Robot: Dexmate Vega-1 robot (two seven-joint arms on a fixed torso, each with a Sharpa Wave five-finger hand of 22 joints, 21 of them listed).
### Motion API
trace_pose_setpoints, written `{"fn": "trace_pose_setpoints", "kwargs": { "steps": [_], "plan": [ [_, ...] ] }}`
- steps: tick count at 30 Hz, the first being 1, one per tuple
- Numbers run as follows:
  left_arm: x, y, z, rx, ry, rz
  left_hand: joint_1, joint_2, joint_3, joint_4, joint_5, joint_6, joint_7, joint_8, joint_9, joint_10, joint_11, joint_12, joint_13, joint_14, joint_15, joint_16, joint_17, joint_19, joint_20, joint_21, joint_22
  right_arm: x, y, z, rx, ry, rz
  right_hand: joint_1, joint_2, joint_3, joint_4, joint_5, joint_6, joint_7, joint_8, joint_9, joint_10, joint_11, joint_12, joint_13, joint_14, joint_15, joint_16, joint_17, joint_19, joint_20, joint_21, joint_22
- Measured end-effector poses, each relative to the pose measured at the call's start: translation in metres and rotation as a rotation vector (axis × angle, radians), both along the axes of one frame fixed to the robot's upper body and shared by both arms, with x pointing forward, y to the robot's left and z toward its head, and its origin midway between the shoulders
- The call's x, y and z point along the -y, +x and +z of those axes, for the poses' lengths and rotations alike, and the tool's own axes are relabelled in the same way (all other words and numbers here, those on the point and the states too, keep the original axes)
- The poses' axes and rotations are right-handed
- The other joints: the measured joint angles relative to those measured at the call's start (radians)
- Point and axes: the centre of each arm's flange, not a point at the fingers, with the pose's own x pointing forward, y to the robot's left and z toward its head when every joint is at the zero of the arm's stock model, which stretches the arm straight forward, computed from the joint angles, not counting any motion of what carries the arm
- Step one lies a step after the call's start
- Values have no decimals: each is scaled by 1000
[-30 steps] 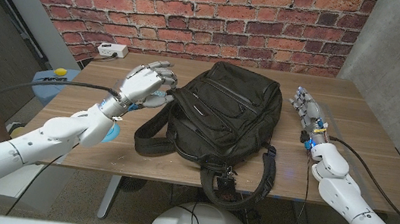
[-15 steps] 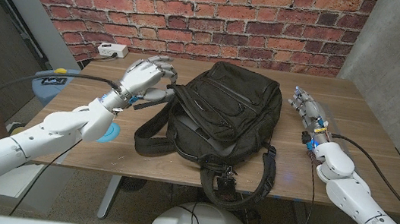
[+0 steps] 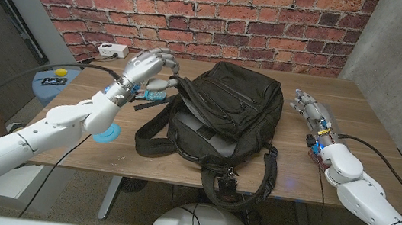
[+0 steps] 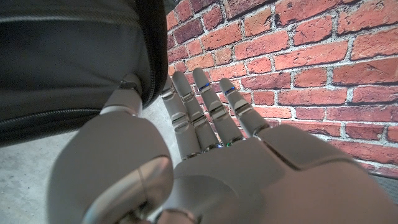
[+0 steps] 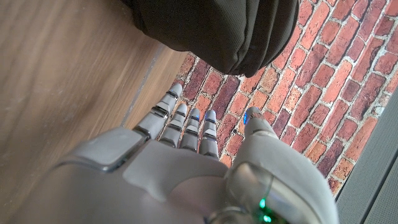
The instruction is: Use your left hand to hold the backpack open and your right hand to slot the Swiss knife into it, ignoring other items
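The black backpack lies on the wooden table, its top toward the front edge and a grey gap showing along its left side. My left hand holds the open flap at the pack's far left corner with its fingers bent over the edge. In the left wrist view that hand has its fingers stretched toward the wall, and its thumb touches the backpack's zipped rim. My right hand is to the right of the pack, apart from it, with straight fingers and nothing in it. The right wrist view shows the hand beside the backpack.
A small teal object lies under my left hand by the pack. A blue disc sits beneath my left forearm. A white power strip is at the far left edge. Shoulder straps trail toward the front edge.
My left hand has moved farther back and to the right, up to the backpack's far left corner. My right hand has shifted slightly to the right, still holding nothing.
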Motion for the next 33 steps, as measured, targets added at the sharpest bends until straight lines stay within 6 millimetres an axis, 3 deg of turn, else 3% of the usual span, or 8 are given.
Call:
{"fn": "trace_pose_setpoints", "kwargs": {
  "steps": [10,24,33],
  "plan": [
    [8,2,9,-49,-69,-47,7,-7,4,-4,0,16,1,6,-8,36,1,16,8,22,8,-4,0,4,-4,8,0,-1,-10,-2,-21,-44,-39,9,-1,4,-4,0,0,0,0,0,0,0,0,0,0,0,0,0,0,0,0,0],
    [17,2,6,-134,-139,-79,19,-19,8,-8,16,41,27,32,-7,55,9,28,22,32,18,-7,5,6,-1,8,5,-3,-16,-2,-47,-101,-86,13,-5,4,-4,0,0,0,0,0,0,0,0,0,0,0,0,0,0,0,0,0],
    [19,3,5,-206,-180,-89,20,-20,8,-8,16,41,27,33,-1,58,13,32,31,32,18,-3,26,7,0,8,5,-4,-19,-1,-69,-149,-115,13,-5,4,-4,0,0,0,0,0,0,0,0,0,0,0,0,0,0,0,0,0]
  ]
}}
